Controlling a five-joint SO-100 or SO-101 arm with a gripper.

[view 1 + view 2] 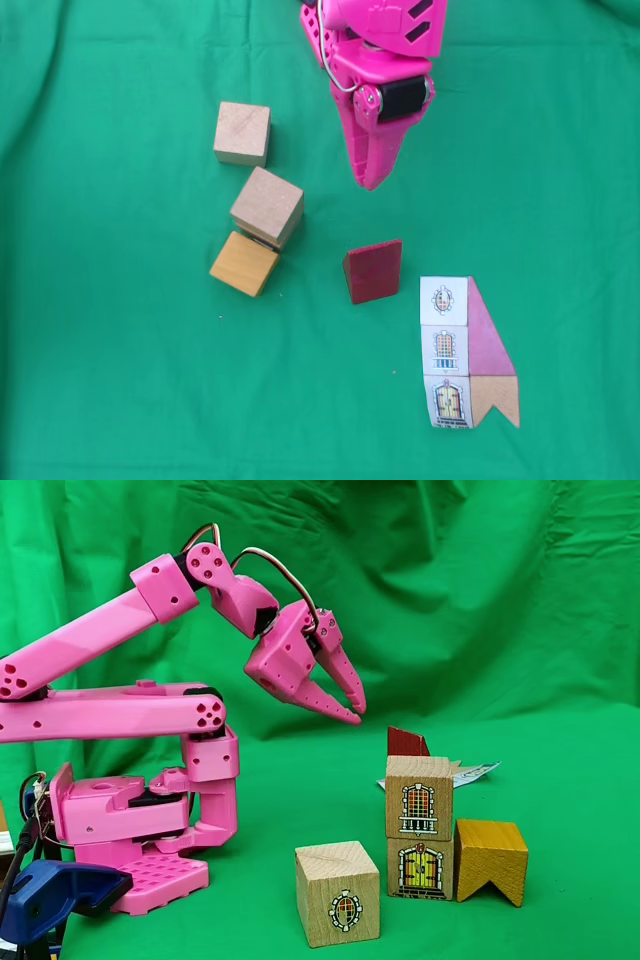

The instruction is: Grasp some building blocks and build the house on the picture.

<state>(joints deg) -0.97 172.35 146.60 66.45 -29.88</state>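
My pink gripper hangs in the air, shut and holding nothing, its tips pointing down above the cloth. A dark red wedge lies just below the tips in a fixed view. To the left, one pale cube with a window is stacked on another with a door. An orange-yellow notched block touches that stack. A third pale cube stands alone. The picture of the house lies flat at the lower right.
Everything rests on a green cloth that also hangs as a backdrop. The pink arm's base stands at the left of a fixed view, with a blue clamp in front of it.
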